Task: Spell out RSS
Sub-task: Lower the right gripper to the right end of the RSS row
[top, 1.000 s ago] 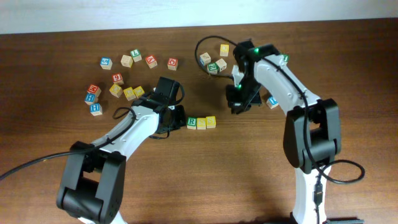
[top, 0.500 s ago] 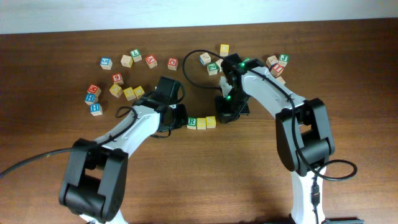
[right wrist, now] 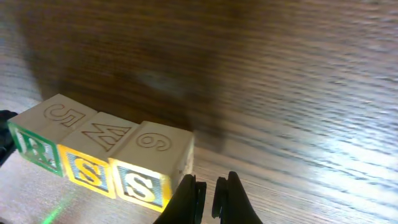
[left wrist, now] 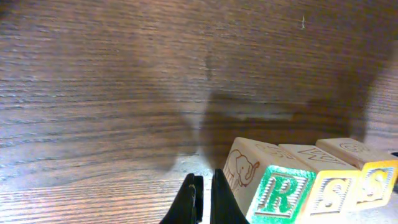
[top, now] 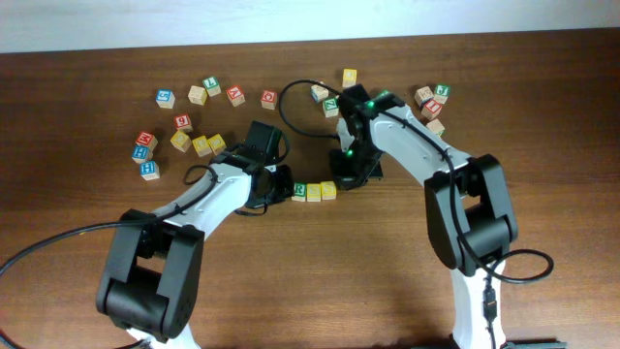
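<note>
Three blocks stand in a row on the wooden table: a green R block (top: 299, 190), a yellow S block (top: 314, 192) and a second yellow S block (top: 329, 189). The left wrist view shows the R (left wrist: 283, 196) and both S blocks (left wrist: 333, 193) (left wrist: 376, 183). The right wrist view shows them too, R (right wrist: 34, 149), S (right wrist: 87, 171), S (right wrist: 143, 183). My left gripper (top: 279, 184) (left wrist: 204, 199) is shut and empty, right beside the R block's left side. My right gripper (top: 344, 179) (right wrist: 208, 193) is shut and empty, right beside the last S block's right side.
Several loose letter blocks lie at the back left (top: 184, 121), at the back middle (top: 332, 102) and at the back right (top: 431, 102). A black cable (top: 291, 92) loops over the table behind the right arm.
My right arm has swung left and come down next to the right end of the block row. The left arm has edged slightly right, and the three blocks have not moved.
</note>
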`<act>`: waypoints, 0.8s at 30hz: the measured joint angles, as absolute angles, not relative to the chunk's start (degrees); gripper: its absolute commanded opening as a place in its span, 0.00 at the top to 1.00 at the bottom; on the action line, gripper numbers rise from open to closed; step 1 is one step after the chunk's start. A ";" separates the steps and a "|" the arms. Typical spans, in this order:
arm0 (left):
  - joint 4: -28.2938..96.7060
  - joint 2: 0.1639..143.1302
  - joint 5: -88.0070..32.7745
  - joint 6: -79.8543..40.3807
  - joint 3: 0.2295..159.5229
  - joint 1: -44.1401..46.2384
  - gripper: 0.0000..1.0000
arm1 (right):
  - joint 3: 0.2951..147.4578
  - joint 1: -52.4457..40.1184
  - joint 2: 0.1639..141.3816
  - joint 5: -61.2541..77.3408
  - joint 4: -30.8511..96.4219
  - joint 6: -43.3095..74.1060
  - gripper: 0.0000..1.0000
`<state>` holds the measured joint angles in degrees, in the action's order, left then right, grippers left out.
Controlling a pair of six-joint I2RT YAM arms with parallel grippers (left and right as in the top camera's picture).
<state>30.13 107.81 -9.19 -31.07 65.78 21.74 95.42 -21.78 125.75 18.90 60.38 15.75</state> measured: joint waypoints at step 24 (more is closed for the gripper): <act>29.54 107.81 -11.31 -31.05 65.78 23.07 1.00 | 95.39 -22.46 125.75 17.32 59.57 16.29 0.96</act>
